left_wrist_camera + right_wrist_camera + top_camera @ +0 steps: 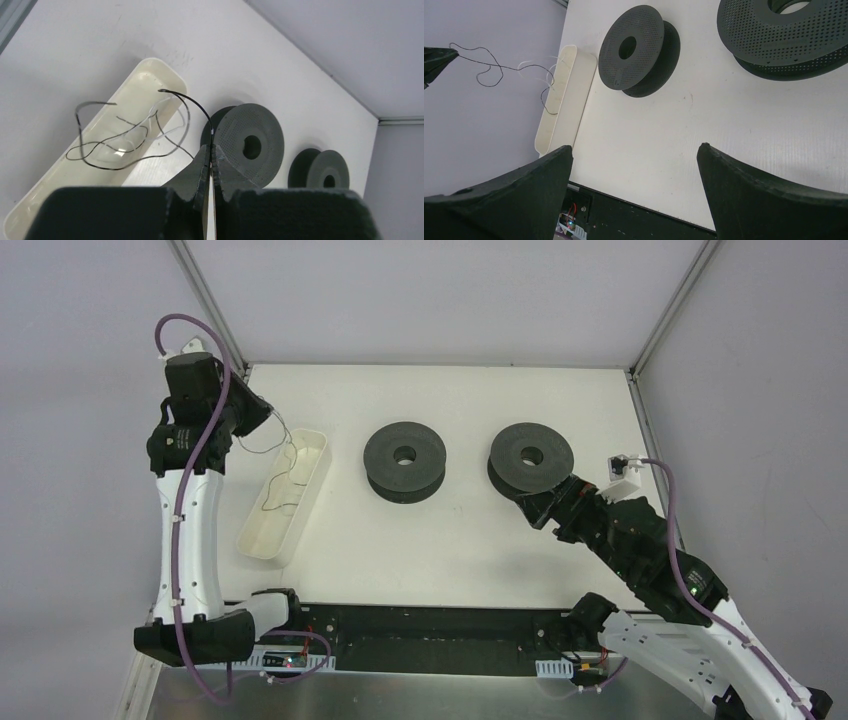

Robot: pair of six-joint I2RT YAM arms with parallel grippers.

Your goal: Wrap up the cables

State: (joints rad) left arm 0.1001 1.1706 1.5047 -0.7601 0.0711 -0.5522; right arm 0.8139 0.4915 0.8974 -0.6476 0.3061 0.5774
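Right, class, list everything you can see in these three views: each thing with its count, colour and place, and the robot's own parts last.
cables: thin loose curly strands, exact count unclear, black and white, lying in the tray, one strand lifted out of it
tray: one, cream, long and narrow, on the left part of the table
spools: two, dark grey, lying flat side by side at mid-table, one left of the other
table: one, white, under everything
arms: two, white and black, bases at the near edge, one left, one right
left end effector: one, black, shut on a cable above the tray's far end
right end effector: one, black, open, holding nothing, beside the right spool
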